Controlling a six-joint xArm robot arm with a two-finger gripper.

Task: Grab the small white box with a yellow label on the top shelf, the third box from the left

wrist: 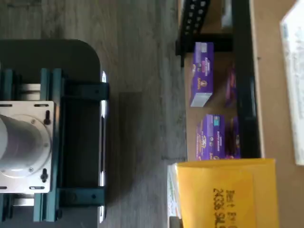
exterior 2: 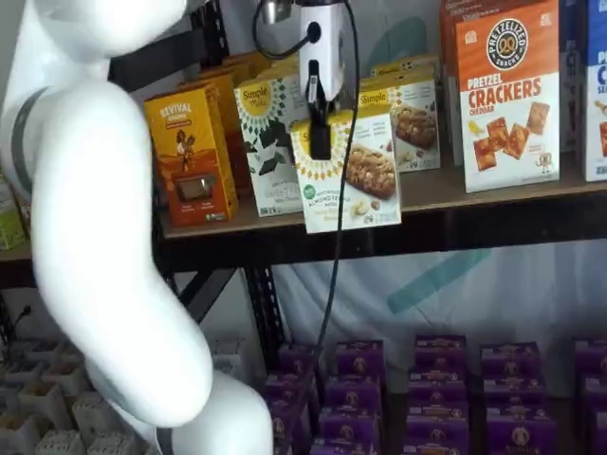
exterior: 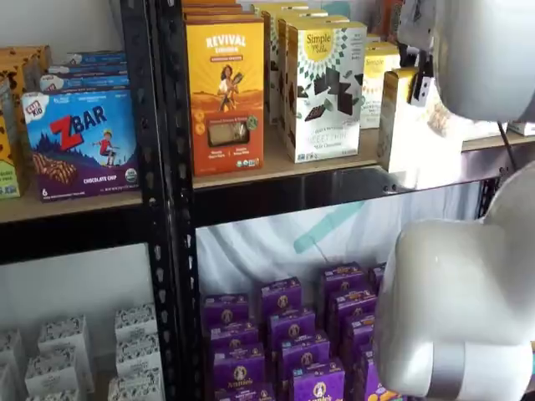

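The small white box (exterior 2: 346, 171) has a yellow top band and a cookie picture on its front. It hangs in front of the top shelf's dark rail (exterior 2: 474, 223), clear of the tan board (exterior 2: 446, 194). My gripper (exterior 2: 322, 142) is shut on it from above. One black finger (exterior 2: 320, 123) lies on the front face and the other is hidden behind the box. In a shelf view the box shows side-on (exterior: 399, 125) at the shelf edge (exterior: 276, 167), with my gripper mostly hidden by the arm. The wrist view shows the box's yellow top (wrist: 223, 194).
An orange Revival box (exterior 2: 190, 156) and a taller Simple Mills box with dark squares (exterior 2: 268, 142) stand left of the held box. More cookie boxes (exterior 2: 413, 109) and a pretzel crackers box (exterior 2: 507, 95) stand to the right. Purple boxes (exterior 2: 436, 398) fill the lower shelf. My white arm (exterior 2: 104, 237) blocks the left.
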